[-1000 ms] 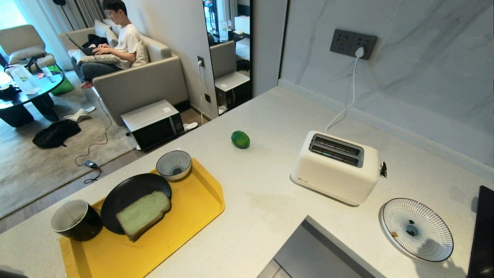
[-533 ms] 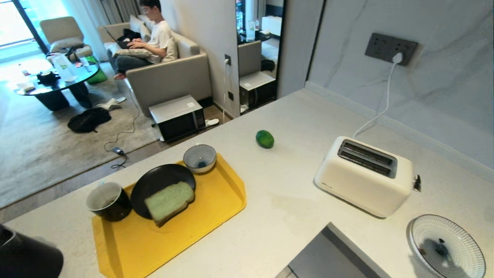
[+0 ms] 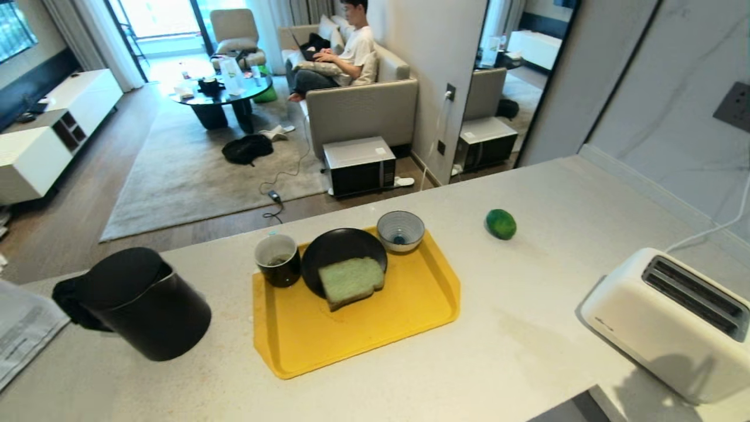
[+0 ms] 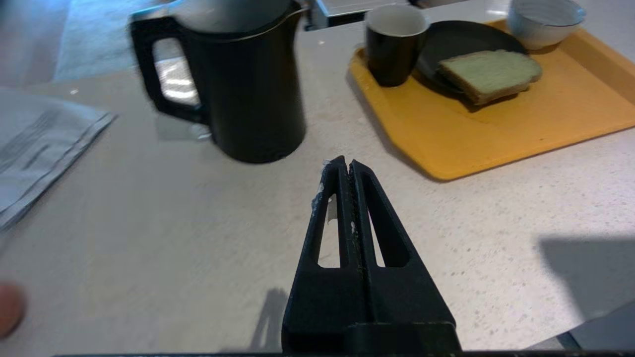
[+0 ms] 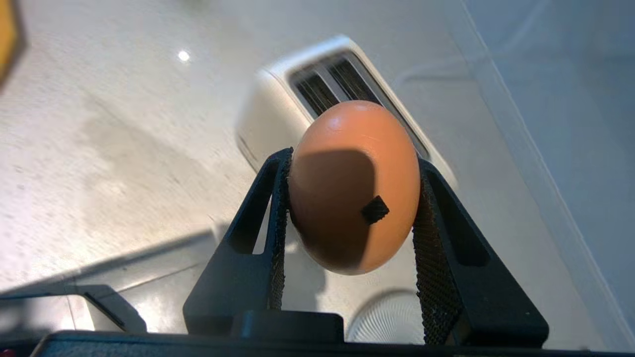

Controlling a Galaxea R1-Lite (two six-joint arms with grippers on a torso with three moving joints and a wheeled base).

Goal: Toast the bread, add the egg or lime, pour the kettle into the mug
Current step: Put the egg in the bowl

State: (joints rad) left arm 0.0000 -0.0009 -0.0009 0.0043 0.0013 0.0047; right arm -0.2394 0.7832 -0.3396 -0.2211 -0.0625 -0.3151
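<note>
The right pincer (image 5: 353, 163) held the egg (image 5: 354, 186) clamped between its fingers above the toaster (image 5: 317, 94), while the left pincer (image 4: 346, 166) hung pressed fully closed and empty over the bench (image 4: 173, 223), near the kettle (image 4: 238, 84). On the yellow tray (image 3: 381, 328) the bread (image 3: 350, 281) lay on a black plate (image 3: 337, 249), between the mug (image 3: 278, 259) and a striped bowl (image 3: 400, 230). The lime (image 3: 501, 224) sat on the bench beyond the tray, well apart from it.

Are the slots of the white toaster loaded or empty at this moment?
Empty. Both slots of the white toaster are dark and bare; the pale green bread slice lies on the black plate.
</note>
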